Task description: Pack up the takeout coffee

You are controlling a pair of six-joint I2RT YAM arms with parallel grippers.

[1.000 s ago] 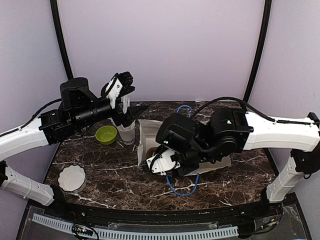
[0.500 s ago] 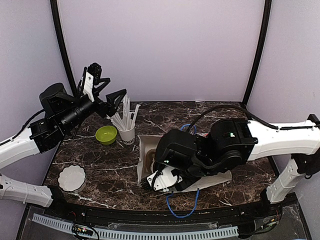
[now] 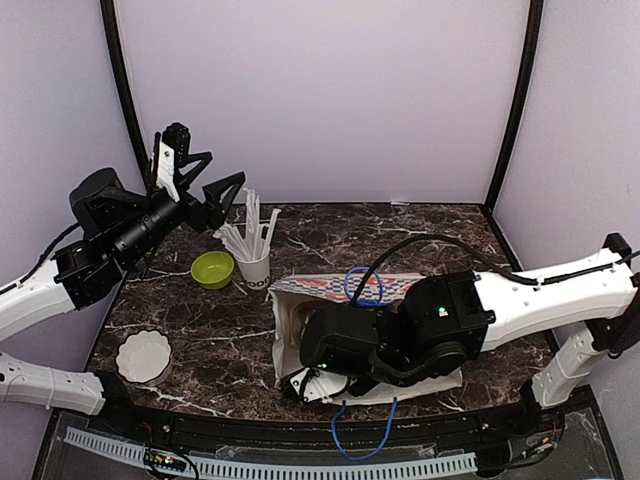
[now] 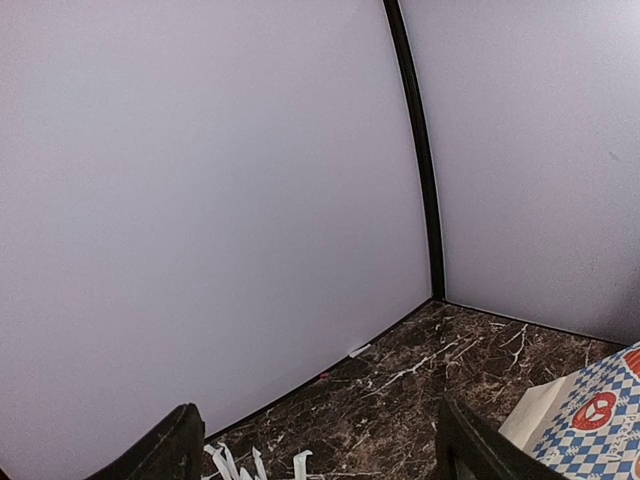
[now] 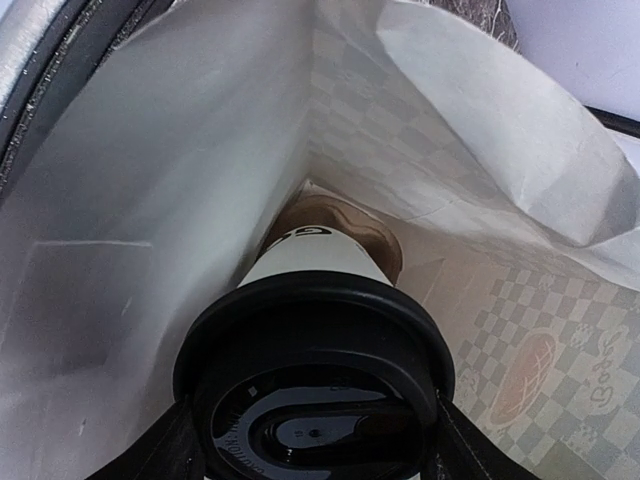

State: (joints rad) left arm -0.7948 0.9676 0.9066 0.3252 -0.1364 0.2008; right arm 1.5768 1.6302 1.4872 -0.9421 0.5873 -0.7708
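Nearest us, a blue cord loops by the front edge of the table, and a white dish sits at the near left. Just beyond, the black bulk of the right arm covers much of the paper bag, which stands on the table with its open end facing up. From above, the arm blocks our view into it.

The right gripper is partly closed. Its fingers press on either side of the black lid of a coffee cup, which it holds inside the bag. The cup points its lid toward the wrist and its base deeper in, so its long axis runs straight into the bag. The brown carrier sits just behind its base.

Farther back, a green bowl and a cup of straws stand side by side. The left gripper hangs above them toward the back wall, jaws spread wide and holding nothing.
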